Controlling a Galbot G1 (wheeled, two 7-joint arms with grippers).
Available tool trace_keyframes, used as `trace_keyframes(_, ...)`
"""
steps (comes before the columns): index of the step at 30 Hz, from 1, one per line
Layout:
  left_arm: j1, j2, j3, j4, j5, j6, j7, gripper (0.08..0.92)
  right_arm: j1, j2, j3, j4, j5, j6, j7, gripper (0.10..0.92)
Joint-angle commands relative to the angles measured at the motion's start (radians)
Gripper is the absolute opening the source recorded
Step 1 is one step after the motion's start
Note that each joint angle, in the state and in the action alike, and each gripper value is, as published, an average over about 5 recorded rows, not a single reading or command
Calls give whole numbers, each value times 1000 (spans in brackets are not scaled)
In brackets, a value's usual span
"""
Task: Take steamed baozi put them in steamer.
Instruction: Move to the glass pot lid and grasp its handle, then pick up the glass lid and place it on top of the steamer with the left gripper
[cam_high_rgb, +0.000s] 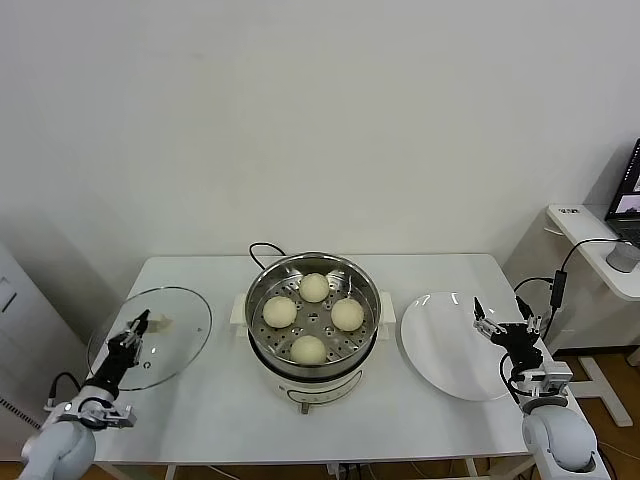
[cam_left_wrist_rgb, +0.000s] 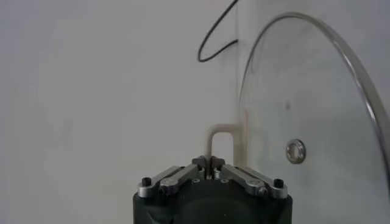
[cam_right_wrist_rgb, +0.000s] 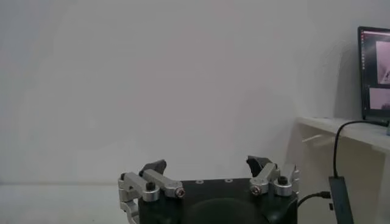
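White buns (cam_high_rgb: 314, 287), all four of them, sit inside the steamer (cam_high_rgb: 360, 340) in the middle of the worktop (cam_high_rgb: 200, 390). They rest on the tray with holes, one at each side. So the job of filling the pot looks done, and the step in hand seems to be the lid (cam_high_rgb: 185, 335). The glass lid is at the robot's left, tilted up. The left end effector (cam_left_wrist_rgb: 210, 161) is pressed shut on the lid's white handle (cam_left_wrist_rgb: 220, 139), pinching it. The next move, I think, is to carry the lid over and set it flat on the pot. It must stay level and land right on the rim. The right end effector (cam_high_rgb: 505, 322) waits over the far edge of the plate (cam_high_rgb: 440, 350), with its fingers spread wide and nothing in them. The plate is bare and lies just beside the steamer. A black cord (cam_high_rgb: 262, 250) runs behind the pot. Nothing stands between the lid and the pot, so the way looks free.
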Motion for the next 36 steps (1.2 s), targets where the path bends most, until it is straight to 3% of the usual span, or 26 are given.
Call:
trace_keyframes(1,-37,49,-49,-151,-117,105,112,101,-1,-2,2,3,2,0,1,823)
trace_keyframes(9,-74,90,-8,-322,-190,267,261,101,0,7,10,4,4,-1,-1,823)
trace_keyframes(17,-125,77,171,-526,-88,477,390,101,-3,13,18,0,4,2,-6,823)
trace_keyframes(26,-243,55,412,-614,77,712,488,101,-12,17,34,-3,4,7,-12,823)
trace_keyframes(36,-329,-23,603,-605,213,812,517,101,-17,14,40,-1,6,9,-13,823)
